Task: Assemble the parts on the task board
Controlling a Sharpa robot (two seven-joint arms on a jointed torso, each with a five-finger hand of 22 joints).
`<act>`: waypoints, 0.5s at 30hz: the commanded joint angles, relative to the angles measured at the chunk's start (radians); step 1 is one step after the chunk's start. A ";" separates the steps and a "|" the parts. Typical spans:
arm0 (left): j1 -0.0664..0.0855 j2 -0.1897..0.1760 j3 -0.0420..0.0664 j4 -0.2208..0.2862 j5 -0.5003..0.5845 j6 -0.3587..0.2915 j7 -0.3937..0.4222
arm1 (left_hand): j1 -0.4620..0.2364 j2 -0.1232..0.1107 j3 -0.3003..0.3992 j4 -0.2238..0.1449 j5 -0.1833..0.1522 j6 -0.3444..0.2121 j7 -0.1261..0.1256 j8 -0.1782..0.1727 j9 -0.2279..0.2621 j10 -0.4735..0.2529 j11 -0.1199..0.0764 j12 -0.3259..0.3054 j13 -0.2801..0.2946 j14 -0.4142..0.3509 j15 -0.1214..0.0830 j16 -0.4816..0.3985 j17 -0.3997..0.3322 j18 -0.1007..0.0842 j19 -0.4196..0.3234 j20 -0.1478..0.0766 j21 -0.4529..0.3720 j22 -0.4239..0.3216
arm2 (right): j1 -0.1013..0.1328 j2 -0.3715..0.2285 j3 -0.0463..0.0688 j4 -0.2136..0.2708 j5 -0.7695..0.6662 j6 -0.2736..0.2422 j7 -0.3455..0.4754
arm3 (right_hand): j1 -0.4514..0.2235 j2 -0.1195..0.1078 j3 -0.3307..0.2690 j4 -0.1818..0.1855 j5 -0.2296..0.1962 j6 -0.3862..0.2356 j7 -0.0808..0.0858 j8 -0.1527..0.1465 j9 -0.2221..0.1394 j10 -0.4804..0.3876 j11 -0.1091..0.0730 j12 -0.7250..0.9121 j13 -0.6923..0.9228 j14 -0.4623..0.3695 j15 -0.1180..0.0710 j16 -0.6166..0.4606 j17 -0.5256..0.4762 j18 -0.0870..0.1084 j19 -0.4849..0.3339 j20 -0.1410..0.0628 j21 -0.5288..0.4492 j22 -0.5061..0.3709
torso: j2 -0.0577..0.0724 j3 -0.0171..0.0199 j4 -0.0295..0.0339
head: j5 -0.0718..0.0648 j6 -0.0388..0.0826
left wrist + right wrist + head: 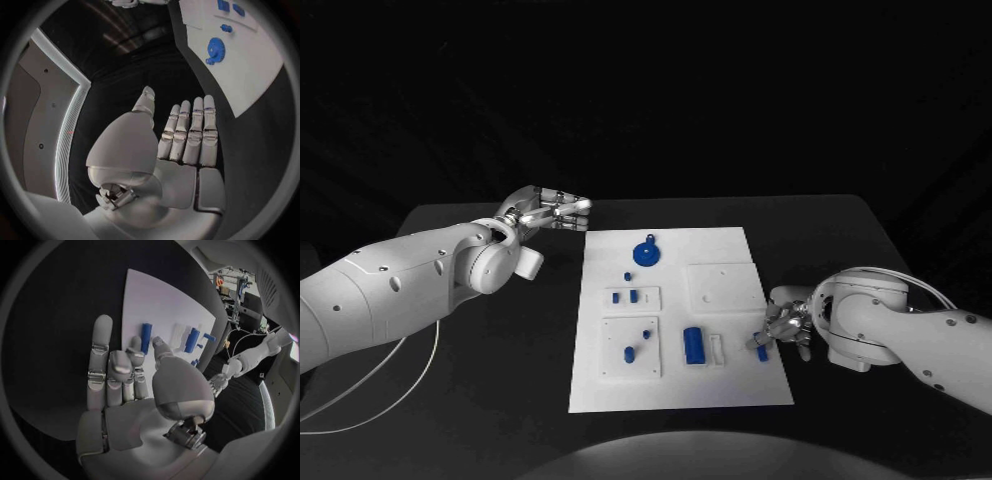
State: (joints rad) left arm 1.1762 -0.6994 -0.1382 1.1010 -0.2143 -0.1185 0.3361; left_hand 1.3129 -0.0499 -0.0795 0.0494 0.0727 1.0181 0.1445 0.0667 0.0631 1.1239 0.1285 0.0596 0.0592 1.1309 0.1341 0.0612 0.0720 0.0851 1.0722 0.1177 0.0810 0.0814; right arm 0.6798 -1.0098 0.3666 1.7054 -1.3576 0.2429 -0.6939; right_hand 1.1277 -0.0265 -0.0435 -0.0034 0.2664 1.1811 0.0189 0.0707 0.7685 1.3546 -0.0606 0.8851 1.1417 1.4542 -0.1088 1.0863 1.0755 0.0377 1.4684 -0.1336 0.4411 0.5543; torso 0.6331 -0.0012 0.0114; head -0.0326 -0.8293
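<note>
I see the right hand (783,330) closing on a blue part (145,337) at the task board (733,390) edge; left hand (548,210) spread flat, holding nothing

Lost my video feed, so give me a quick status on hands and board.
Left hand open, off the task board. Right hand at board's right edge, fingers by a blue peg, grip unclear. Blue gear lying on board. Nothing in the way.
</note>
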 commanded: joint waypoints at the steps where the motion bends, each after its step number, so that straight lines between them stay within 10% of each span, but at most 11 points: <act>1: -0.001 0.001 0.001 0.003 0.009 0.004 0.007 | -0.008 0.002 0.001 -0.004 0.001 -0.002 0.004 -0.002 0.001 -0.003 0.007 0.000 0.000 -0.009 -0.001 0.002 -0.001 -0.011 -0.005 0.002 -0.001 -0.001 | -0.012 0.007 -0.013 -0.012 -0.054 -0.020 -0.058 | 0.026 -0.009 0.075 -0.009 -0.040 -0.016 0.001 -0.009 -0.117 -0.003 0.005 0.001 0.000 -0.001 0.002 0.000 -0.001 0.003 0.034 0.005 -0.004 0.001 | 0.000 -0.0009 0.0003 | 0.001 -0.001; 4: -0.001 0.001 0.001 0.002 0.009 0.006 0.004 | -0.008 0.002 0.001 -0.003 0.001 -0.004 0.004 -0.002 0.001 -0.004 0.008 0.000 0.000 -0.009 -0.001 0.002 -0.001 -0.011 -0.005 0.003 -0.001 -0.001 | -0.016 0.012 -0.018 -0.019 -0.075 -0.026 -0.059 | 0.027 -0.105 0.399 -0.001 -0.206 -0.012 -0.001 -0.010 -0.152 -0.005 0.003 -0.003 0.001 -0.002 -0.002 -0.004 -0.002 0.001 0.035 0.002 -0.005 0.001 | -0.001 -0.0013 -0.0005 | 0.000 -0.004; 15: -0.001 -0.001 0.001 0.002 0.009 0.010 -0.006 | -0.007 0.003 0.002 -0.003 0.001 -0.009 0.006 -0.002 0.001 -0.004 0.008 0.001 0.000 -0.008 -0.001 0.002 -0.001 -0.011 -0.005 0.002 -0.001 -0.001 | -0.020 0.018 -0.025 -0.017 -0.072 -0.036 -0.060 | 0.045 -0.093 0.605 -0.264 0.187 -0.039 0.045 -0.008 -0.209 -0.022 0.016 -0.020 -0.005 -0.006 0.008 -0.011 -0.004 0.026 0.012 0.007 0.019 0.043 | 0.000 -0.0010 -0.0004 | 0.001 -0.004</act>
State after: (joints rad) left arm 1.1762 -0.7014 -0.1383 1.1009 -0.2125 -0.1172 0.3303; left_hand 1.3129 -0.0499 -0.0795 0.0494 0.0727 1.0145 0.1482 0.0668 0.0631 1.1201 0.1323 0.0596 0.0591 1.1309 0.1341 0.0612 0.0720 0.0852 1.0722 0.1177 0.0809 0.0814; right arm 0.6769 -0.9954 0.3553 1.7033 -1.4055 0.2095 -0.6813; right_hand 1.1570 -0.1333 0.3676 -0.0708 0.4445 1.1824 0.0206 0.1007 0.7914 1.3383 -0.0482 0.8696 1.1380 1.4507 -0.1049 1.0810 1.0720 0.0545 1.4684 -0.1336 0.4585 0.5958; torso 0.6322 -0.0021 0.0117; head -0.0321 -0.8339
